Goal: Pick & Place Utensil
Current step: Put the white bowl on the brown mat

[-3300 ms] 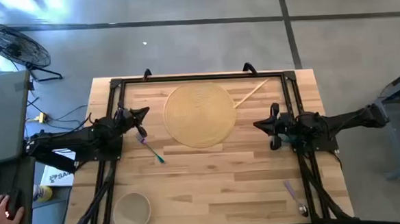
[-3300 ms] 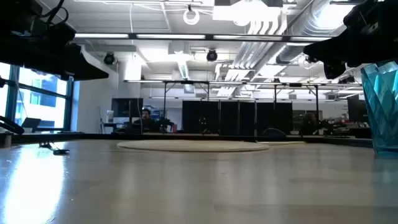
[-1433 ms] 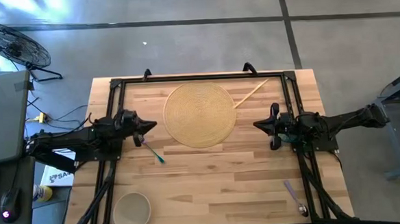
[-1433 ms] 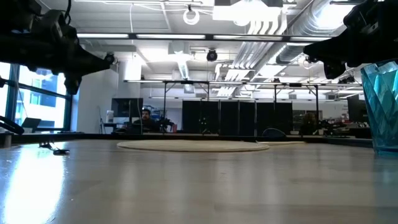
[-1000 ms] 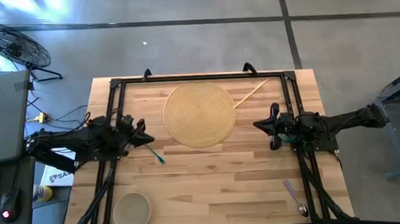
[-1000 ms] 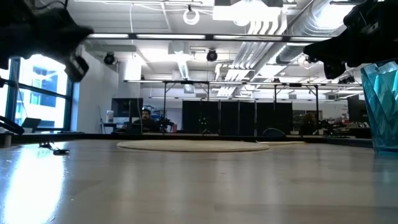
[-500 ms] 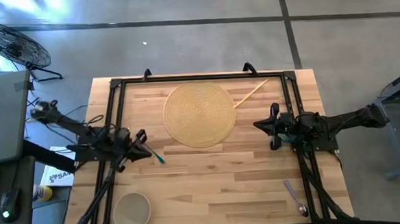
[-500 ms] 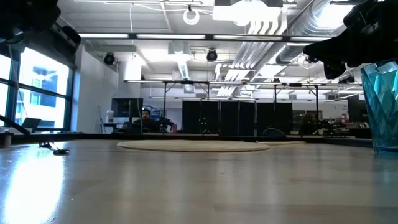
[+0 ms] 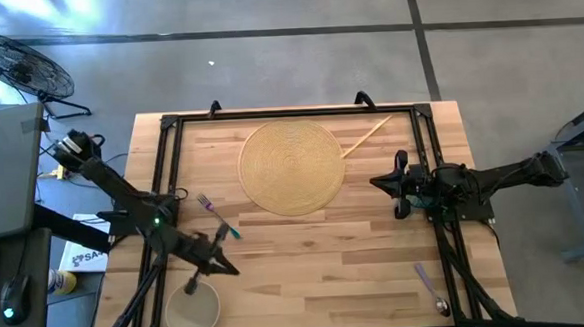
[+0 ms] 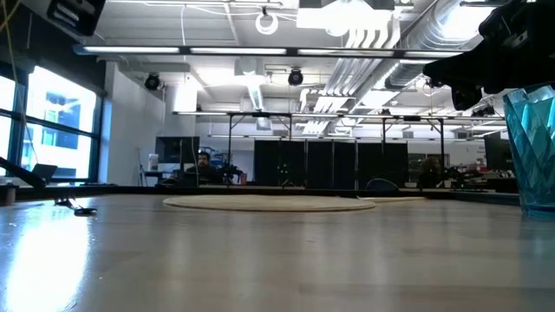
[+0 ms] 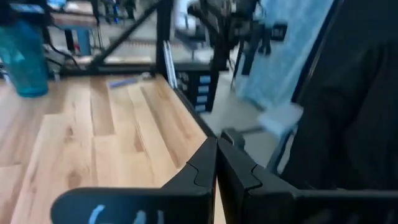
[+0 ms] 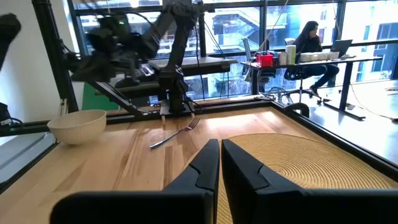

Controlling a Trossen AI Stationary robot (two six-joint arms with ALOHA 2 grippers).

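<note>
A fork (image 9: 219,218) with purple tines and a teal handle lies flat on the wooden table, left of the round woven mat (image 9: 292,166); it also shows in the right wrist view as the fork (image 12: 175,134). My left gripper (image 9: 230,270) is shut and empty, hovering between the fork and the cream bowl (image 9: 192,309), its fingers (image 11: 205,168) pointing toward the table's right side. My right gripper (image 9: 376,183) waits shut, right of the mat. A purple-handled spoon (image 9: 431,288) lies near the table's near right corner.
A wooden stick (image 9: 368,136) lies off the mat's far right edge. A blue cup (image 10: 531,147) stands under my right gripper. Black frame rails (image 9: 168,170) run along the table's sides. People sit at desks in the room behind.
My left arm has swung from beside the fork's tines toward the table's near edge and turned, so its gripper now points right, close to the bowl. It stayed shut and took nothing. The fork has not moved. The right arm kept still.
</note>
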